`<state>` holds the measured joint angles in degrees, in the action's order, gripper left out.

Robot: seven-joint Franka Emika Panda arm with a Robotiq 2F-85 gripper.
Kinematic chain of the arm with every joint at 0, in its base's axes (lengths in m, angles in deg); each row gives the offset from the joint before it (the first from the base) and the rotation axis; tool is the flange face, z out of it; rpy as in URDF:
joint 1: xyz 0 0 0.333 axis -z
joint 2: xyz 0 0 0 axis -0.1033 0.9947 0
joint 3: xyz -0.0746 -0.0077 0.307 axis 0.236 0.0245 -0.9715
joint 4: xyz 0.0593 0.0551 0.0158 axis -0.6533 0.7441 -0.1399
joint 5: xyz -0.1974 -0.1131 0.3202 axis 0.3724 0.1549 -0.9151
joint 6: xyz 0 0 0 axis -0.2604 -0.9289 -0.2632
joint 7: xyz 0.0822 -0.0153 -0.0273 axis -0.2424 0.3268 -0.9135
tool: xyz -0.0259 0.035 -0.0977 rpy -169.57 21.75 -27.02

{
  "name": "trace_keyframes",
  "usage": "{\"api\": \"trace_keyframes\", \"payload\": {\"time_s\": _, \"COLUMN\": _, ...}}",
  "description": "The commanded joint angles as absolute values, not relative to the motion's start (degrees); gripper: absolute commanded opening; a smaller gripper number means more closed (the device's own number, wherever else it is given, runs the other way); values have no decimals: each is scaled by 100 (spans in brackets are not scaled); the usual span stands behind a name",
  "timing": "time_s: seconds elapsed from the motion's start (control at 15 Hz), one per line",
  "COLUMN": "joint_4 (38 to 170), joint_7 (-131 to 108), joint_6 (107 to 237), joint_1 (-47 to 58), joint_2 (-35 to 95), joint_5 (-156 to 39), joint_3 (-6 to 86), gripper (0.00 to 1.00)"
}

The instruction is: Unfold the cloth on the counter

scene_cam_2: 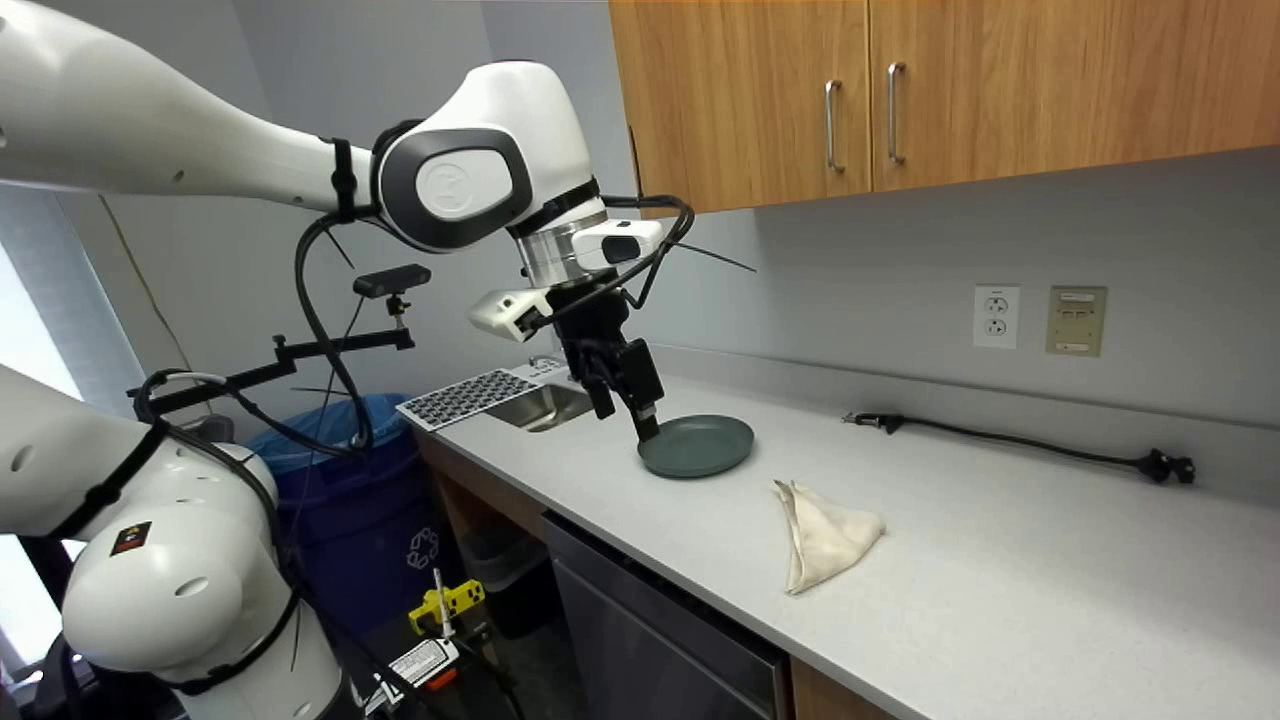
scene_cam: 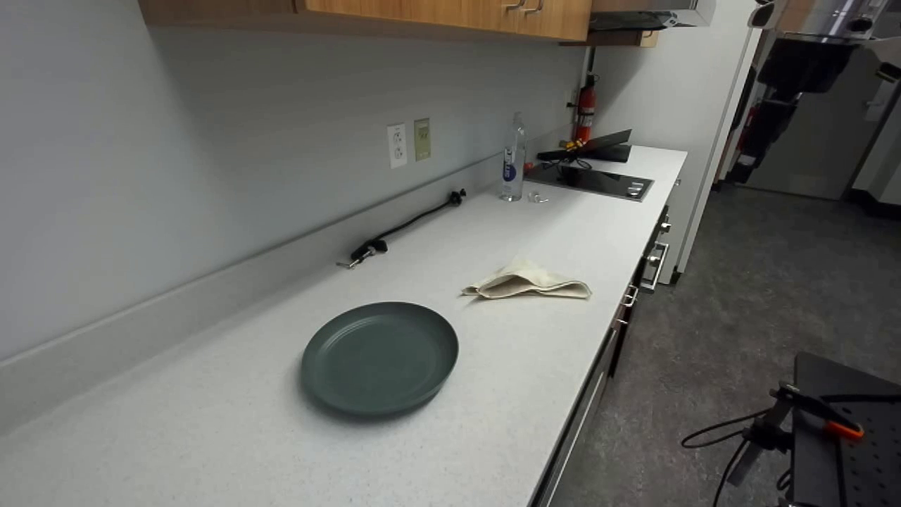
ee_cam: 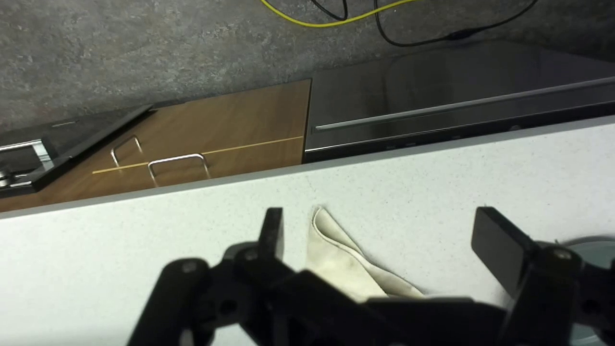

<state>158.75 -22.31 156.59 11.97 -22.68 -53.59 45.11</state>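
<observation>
From the left in an exterior view, the black two-fingered hand [scene_cam_2: 626, 415] hangs spread wide. Next on the smooth white table [scene_cam_2: 1000, 590] sits a round dark grey-green plate [scene_cam_2: 700, 448] — then the wrinkled cream-beige fabric cloth [scene_cam_2: 832, 538], lying folded.

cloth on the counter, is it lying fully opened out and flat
No, in an exterior view the cloth lies folded on the counter, with a gap showing between its layers.
</observation>
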Motion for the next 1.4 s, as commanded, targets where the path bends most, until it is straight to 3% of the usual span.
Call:
{"api": "trace_keyframes", "payload": {"time_s": 0.0, "joint_4": 15888, "joint_7": -2324, "joint_6": 15664, "joint_1": 1218, "joint_2": -2244, "joint_5": -5421, "joint_3": 4509, "gripper": 100}}
{"api": "trace_keyframes", "payload": {"time_s": 0.53, "joint_4": 15494, "joint_7": -2624, "joint_6": 16570, "joint_1": 919, "joint_2": -1091, "joint_5": -5290, "joint_3": 4245, "gripper": 100}}
{"api": "trace_keyframes", "payload": {"time_s": 1.13, "joint_4": 14008, "joint_7": -3208, "joint_6": 17016, "joint_1": 394, "joint_2": 656, "joint_5": -5292, "joint_3": 3790, "gripper": 100}}
{"api": "trace_keyframes", "payload": {"time_s": 1.33, "joint_4": 14381, "joint_7": -2953, "joint_6": 17030, "joint_1": 470, "joint_2": 363, "joint_5": -5268, "joint_3": 3743, "gripper": 100}}
